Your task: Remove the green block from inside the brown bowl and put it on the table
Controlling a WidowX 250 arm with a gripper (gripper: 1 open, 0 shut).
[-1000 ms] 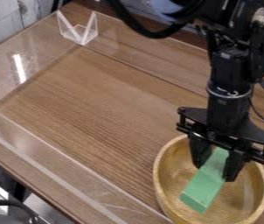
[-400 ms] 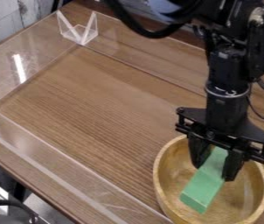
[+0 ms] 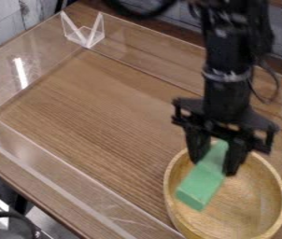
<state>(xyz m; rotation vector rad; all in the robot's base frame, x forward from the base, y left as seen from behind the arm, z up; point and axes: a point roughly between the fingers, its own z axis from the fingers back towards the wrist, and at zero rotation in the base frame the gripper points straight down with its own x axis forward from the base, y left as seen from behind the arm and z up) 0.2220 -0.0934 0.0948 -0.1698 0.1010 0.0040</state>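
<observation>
Tool (image 3: 221, 161) clamped shut on block (image 3: 201, 185), pointing nearly straight down. Block tilted, lower end over left rim of bowl (image 3: 266, 219). Bowl on surface (image 3: 93, 103).

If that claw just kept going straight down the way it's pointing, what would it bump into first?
The gripper points almost straight down, shut on the green block. Pushed on, the block's lower end would probably meet the brown bowl first, near its left rim; depth is unclear.
</observation>
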